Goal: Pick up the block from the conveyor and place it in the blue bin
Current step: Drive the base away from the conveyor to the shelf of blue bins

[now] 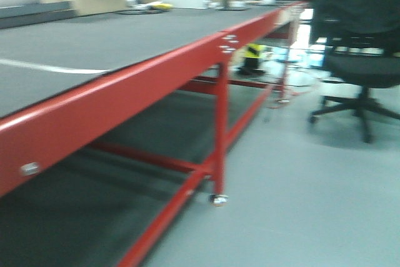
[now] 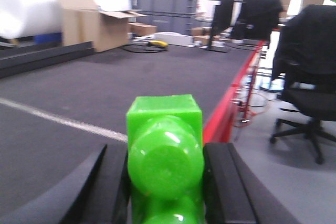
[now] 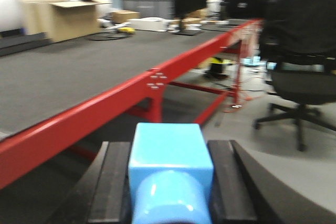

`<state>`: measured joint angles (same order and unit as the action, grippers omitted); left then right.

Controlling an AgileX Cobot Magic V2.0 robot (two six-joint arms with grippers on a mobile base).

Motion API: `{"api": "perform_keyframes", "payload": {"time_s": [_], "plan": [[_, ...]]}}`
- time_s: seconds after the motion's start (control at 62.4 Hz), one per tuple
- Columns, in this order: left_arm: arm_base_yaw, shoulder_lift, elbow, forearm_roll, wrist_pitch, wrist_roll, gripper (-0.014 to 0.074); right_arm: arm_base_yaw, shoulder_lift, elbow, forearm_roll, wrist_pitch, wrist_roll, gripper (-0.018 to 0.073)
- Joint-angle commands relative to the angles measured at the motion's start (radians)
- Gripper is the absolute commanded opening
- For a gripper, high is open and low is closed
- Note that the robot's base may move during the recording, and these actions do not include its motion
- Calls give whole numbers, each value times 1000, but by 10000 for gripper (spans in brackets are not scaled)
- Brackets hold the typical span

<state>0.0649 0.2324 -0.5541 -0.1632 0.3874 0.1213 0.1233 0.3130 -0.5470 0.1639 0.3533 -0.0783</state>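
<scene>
Conveyor (image 1: 94, 42) runs from near left to far right, and its leg (image 1: 220, 129) stands on the floor (image 1: 300, 204). Office chair (image 1: 359, 60) stands to the conveyor's right, well apart from it. Cardboard box (image 2: 92, 24) sits beyond the belt's far left (on it or behind it cannot be told). Left-hand block (image 2: 165, 145) sits between the left gripper's (image 2: 165, 174) fingers, above the belt. Right-hand block (image 3: 170, 166) sits between the right gripper's (image 3: 170, 182) fingers, right of the conveyor.

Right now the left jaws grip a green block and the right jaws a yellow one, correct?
Not quite: the right jaws hold a light blue block, not a yellow one, as the right wrist view shows. The left jaws do grip a green block.
</scene>
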Motion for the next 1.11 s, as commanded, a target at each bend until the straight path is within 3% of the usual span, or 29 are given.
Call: {"api": "perform_keyframes", "payload": {"time_s": [0.0,1.09], "plan": [[-6,-3,2,0,-19,-3,-111,0,-5,1,-8,-24,-2,-162],[-6,-3,2,0,-19,-3,-111,0,-5,1,-8,-24,-2,-162]]}}
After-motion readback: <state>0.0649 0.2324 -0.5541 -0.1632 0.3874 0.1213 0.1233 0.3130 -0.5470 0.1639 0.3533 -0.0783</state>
